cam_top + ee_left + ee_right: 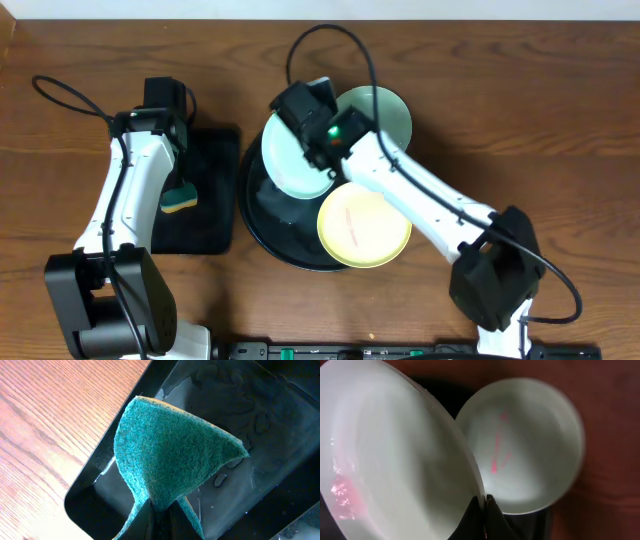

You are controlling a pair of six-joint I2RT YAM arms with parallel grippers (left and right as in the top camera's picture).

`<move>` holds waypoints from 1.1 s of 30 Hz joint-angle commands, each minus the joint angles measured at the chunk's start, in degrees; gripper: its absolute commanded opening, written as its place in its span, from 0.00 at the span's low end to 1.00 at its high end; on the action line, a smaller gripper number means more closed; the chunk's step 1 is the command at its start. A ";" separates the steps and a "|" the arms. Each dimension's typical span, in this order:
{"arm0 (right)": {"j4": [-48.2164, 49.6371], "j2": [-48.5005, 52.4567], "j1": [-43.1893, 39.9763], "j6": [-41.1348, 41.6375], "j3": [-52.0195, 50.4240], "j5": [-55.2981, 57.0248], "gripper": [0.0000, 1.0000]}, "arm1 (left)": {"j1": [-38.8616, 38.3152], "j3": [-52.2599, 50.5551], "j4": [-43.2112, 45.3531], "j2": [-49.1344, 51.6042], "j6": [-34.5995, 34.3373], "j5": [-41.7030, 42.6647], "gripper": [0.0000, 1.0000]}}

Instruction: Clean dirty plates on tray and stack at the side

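Observation:
The round black tray (262, 215) sits mid-table. My right gripper (318, 150) is shut on the rim of a mint-blue plate (288, 158), holding it tilted above the tray's back part; in the right wrist view the plate (390, 460) fills the left, with red smears at its lower left. A mint-blue bowl (385, 112) rests on the tray's back right edge and shows a red streak in the right wrist view (520, 445). The yellow plate (362, 228) lies on the tray's front right. My left gripper (161, 510) is shut on a green sponge (170, 455).
A rectangular black tray (215, 215) lies left of the round tray, wet inside (260, 450); the sponge (180, 198) hangs over it. Cables loop across the back of the wooden table (500, 100).

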 commanded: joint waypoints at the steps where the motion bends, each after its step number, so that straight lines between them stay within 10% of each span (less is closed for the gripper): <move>1: -0.09 -1.44 3.78 -1.60 0.00 14.93 0.01 | 0.22 -0.28 0.04 0.04 -0.11 -0.31 0.07; 20: 1.68 -1.64 17.07 -4.09 0.00 57.64 0.01 | 0.22 -0.28 0.09 0.04 -0.13 -0.31 0.08; 33: -0.15 -1.73 10.91 -1.09 0.00 23.58 0.01 | 0.22 -0.28 0.07 0.04 -0.35 -0.28 0.08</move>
